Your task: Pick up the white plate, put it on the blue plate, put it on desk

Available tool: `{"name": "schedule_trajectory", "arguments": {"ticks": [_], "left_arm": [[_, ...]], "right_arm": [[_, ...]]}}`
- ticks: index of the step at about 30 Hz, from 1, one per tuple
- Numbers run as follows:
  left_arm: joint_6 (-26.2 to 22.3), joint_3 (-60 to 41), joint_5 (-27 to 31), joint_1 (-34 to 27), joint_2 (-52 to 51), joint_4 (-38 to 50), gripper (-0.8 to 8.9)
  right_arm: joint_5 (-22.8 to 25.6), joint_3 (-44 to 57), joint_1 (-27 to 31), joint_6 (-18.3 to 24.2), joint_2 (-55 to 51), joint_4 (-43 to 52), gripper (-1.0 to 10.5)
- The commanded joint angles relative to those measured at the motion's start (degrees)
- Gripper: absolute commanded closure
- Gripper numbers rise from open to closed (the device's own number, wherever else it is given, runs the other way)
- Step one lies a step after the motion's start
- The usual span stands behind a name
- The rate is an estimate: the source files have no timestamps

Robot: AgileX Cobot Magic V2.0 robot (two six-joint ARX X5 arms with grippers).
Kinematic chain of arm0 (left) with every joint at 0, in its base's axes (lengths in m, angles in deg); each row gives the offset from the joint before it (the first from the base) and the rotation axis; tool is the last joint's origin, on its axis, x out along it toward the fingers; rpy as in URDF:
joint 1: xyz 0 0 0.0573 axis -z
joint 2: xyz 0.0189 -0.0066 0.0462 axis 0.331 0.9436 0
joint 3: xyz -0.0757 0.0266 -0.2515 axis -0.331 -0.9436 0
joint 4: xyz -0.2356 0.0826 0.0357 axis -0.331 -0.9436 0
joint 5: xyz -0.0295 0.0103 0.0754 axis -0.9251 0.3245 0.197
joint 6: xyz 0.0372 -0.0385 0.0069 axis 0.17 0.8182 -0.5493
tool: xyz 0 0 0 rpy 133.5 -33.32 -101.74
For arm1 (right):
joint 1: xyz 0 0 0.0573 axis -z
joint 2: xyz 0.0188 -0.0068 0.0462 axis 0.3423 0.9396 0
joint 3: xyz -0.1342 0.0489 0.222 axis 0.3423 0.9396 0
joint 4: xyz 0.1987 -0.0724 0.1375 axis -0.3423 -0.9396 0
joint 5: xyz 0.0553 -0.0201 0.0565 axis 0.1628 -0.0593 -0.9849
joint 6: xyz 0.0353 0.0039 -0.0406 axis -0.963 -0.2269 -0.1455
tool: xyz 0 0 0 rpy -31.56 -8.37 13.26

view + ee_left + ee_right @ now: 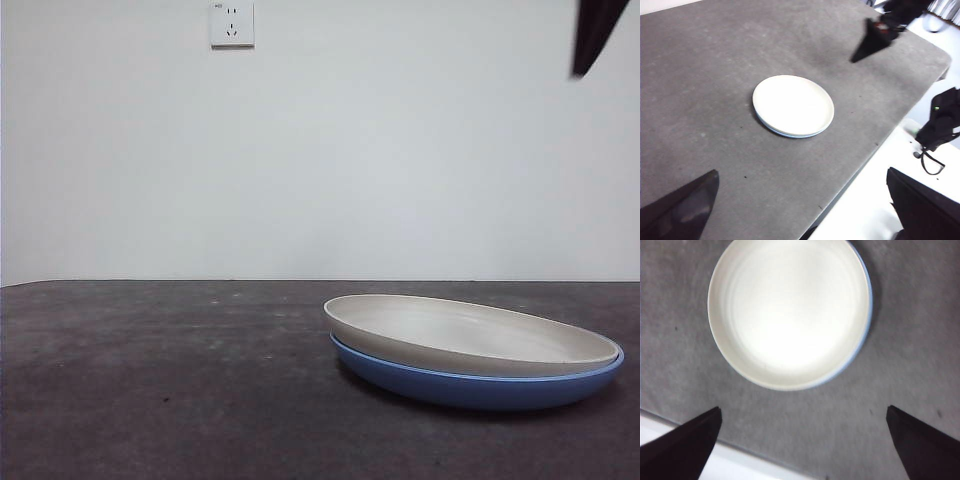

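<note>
The white plate point(470, 335) rests inside the blue plate point(480, 388) on the desk point(160, 380), right of the middle in the front view. The stack also shows in the left wrist view point(793, 105) and in the right wrist view point(790, 310), where only a thin blue rim point(868, 295) shows around the white plate. My right gripper point(802, 445) is open and empty, high above the stack near the desk's edge; its black tip shows in the front view point(597, 35). My left gripper point(802, 210) is open and empty, high and far from the plates.
A wall socket point(232, 23) sits high on the white wall. The desk's edge point(700, 432) runs close under my right gripper. The right arm point(880, 35) hangs over the desk in the left wrist view. Black gear point(942, 125) lies off the desk.
</note>
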Motion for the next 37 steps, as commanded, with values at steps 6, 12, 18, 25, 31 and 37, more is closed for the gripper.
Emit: {"name": "schedule_trajectory", "arguments": {"ticks": [6, 12, 18, 25, 31, 37], "left_arm": [[-0.3, 0.6, -0.8, 0.4, -0.1, 0.6, 2.46], [-0.3, 0.6, -0.8, 0.4, -0.1, 1.0, 2.46], [-0.3, 0.6, -0.8, 0.4, -0.1, 1.0, 2.46], [-0.3, 0.6, -0.8, 0.4, -0.1, 1.0, 2.46], [-0.3, 0.6, -0.8, 0.4, -0.1, 1.0, 2.46], [-0.3, 0.6, -0.8, 0.4, -0.1, 1.0, 2.46]], "right_arm": [[-6.3, -1.0, 5.7, 7.4, 15.0, 6.7, 4.0], [-8.2, -1.0, 6.8, 9.5, 23.7, 12.0, 4.0], [-9.6, -1.0, 6.8, 10.0, 29.9, 15.0, 4.0], [-10.3, -1.0, 6.8, 11.4, 32.9, 15.9, 4.7], [-10.5, -1.0, 7.0, 11.3, 33.5, 17.1, 5.0], [-10.9, -1.0, 7.1, 11.3, 35.1, 17.7, 5.3]]}}
